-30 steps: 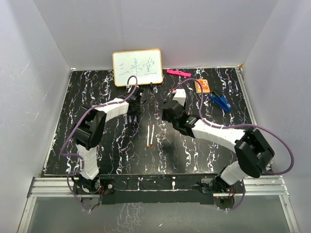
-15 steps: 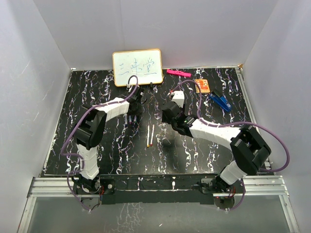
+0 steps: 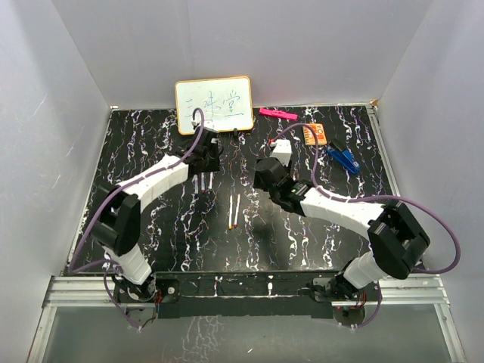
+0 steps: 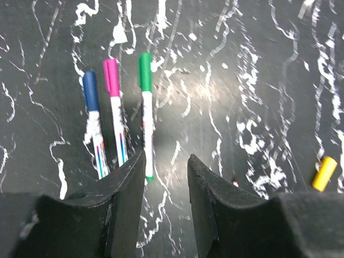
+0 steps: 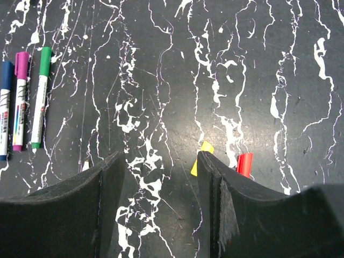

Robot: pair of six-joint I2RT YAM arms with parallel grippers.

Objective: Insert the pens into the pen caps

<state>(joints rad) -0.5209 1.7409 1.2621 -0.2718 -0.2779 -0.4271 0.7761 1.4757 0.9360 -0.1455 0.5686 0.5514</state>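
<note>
Left wrist view: three capped pens (image 4: 114, 113), blue, pink and green, are laid side by side on the surface (image 4: 242, 80), just beyond the left end effector (image 4: 166, 161), which is parted narrowly and empty. A yellow cap (image 4: 324, 173) and a red cap (image 5: 244, 164) are seen beside the right end effector (image 5: 161, 161), which is parted wider and also empty.

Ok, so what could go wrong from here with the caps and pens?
The yellow cap lies partly hidden by one of the right fingers, with the red cap close beside it; closing lower down could flick either away. The left fingers hover right over the green-capped pen; descending might knock it askew.
</note>
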